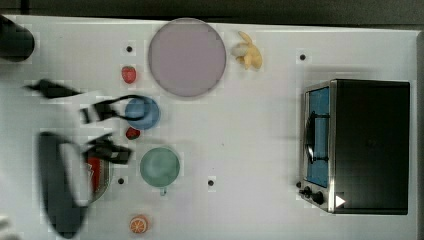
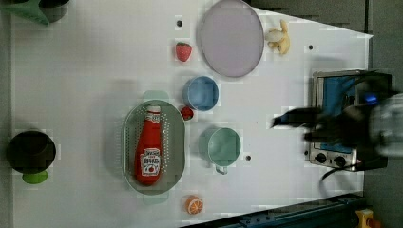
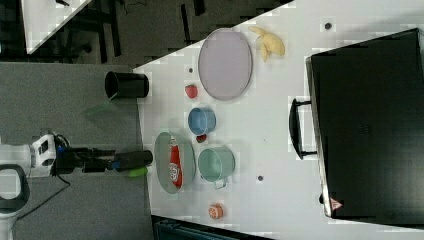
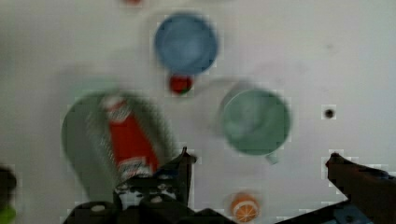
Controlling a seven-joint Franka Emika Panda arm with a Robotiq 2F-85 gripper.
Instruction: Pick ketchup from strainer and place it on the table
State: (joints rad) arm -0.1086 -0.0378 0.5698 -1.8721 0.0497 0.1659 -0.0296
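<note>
Wrist view showed the claw (image 4: 257,161) released, jaws spread wide for a grasp; the ketchup (image 4: 127,140) lay flat in the strainer (image 4: 77,140) at nine o'clock.

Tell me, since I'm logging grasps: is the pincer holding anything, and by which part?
Nothing is held. The pincer is open and high above the table; the ketchup bottle lies untouched in the strainer.

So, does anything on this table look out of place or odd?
Only the ketchup bottle: it lies on its side inside the green strainer, an unusual place for it. Nothing is spilled or damaged. The cups and toy fruit sit normally.
</note>
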